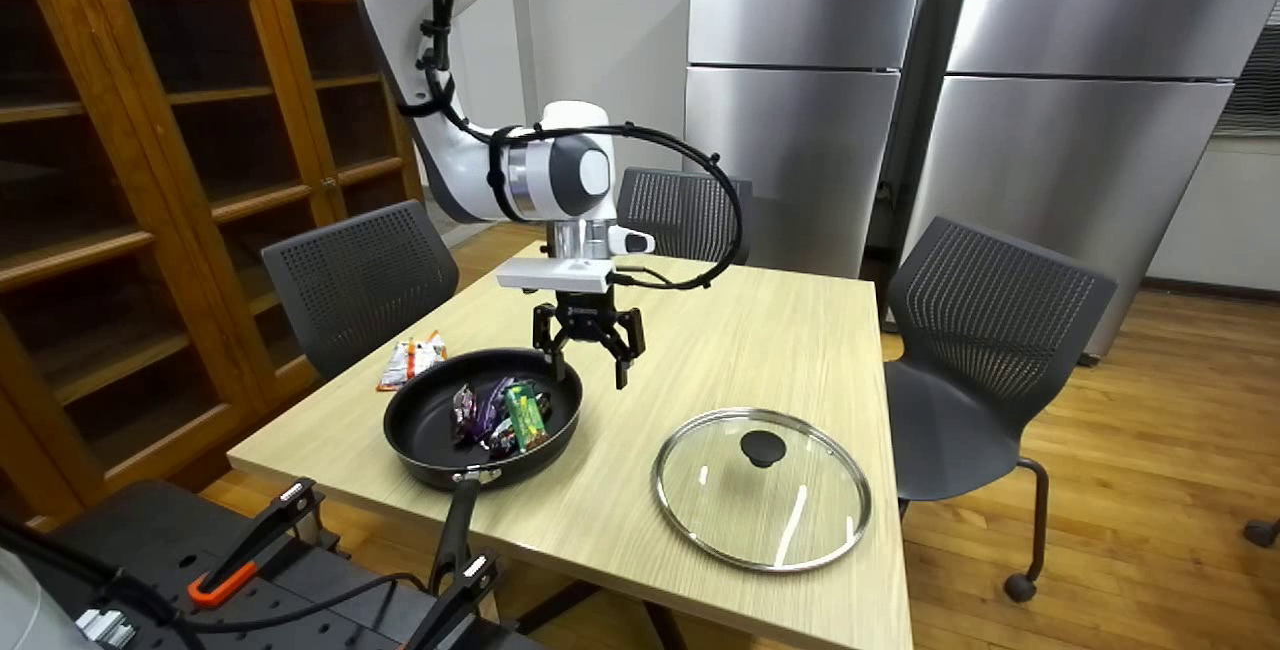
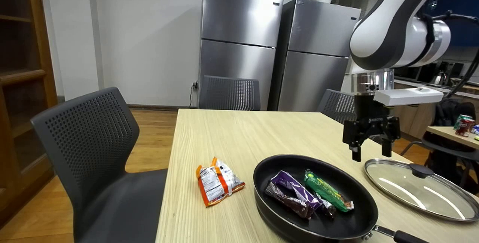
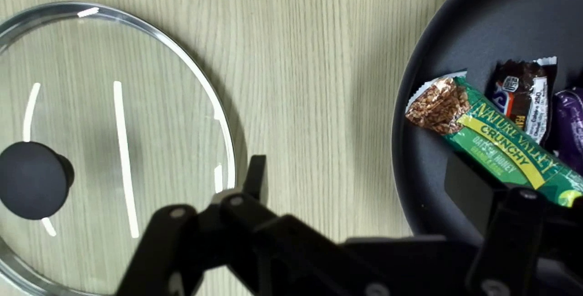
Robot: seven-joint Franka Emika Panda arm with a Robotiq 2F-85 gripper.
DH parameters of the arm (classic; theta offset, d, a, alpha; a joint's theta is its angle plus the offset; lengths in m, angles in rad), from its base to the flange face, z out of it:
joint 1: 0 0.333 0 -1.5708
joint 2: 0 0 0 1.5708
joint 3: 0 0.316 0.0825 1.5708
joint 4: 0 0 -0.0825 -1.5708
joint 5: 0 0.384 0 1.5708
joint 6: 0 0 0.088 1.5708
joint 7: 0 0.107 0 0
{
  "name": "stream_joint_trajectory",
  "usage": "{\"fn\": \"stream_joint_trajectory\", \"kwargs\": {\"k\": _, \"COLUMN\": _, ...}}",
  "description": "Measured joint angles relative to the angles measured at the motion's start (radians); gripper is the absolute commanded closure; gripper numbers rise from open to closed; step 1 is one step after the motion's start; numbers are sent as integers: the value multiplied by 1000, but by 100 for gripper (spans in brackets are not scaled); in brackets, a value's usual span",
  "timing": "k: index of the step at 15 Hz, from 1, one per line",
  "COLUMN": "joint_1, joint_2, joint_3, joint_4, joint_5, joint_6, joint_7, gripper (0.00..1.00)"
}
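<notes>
Wrist view: the claw (image 3: pixel 363 180) is spread and empty above the worktop (image 3: pixel 309 82), straddling the gap between the glass lid (image 3: pixel 95 150) and the frying pan (image 3: pixel 510 13). Inside the pan, the Nature Valley bar (image 3: pixel 505 145) is laid aslant, its granola-printed end pointed upper left, its long axis directed to lower right. For a sound grip, closure is best made square across that axis, clear of the pan's wall.

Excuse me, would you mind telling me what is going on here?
A robot arm has its pincer open above the table, near the black pan and the glass lid, gripping nothing. Several wrapped bars lie in the pan. The lid rests on the table, knob up; a snack bag lies beside the pan.
</notes>
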Motion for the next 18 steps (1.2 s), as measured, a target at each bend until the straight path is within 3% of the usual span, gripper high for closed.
{"fn": "stream_joint_trajectory", "kwargs": {"k": 5, "joint_1": -12, "joint_2": -23, "joint_3": -23, "joint_4": -32, "joint_5": 48, "joint_6": 25, "joint_7": 47, "gripper": 0}}
{"fn": "stream_joint_trajectory", "kwargs": {"k": 18, "joint_1": -11, "joint_2": -15, "joint_3": -24, "joint_4": -32, "joint_5": 48, "joint_6": 26, "joint_7": 48, "gripper": 0}}
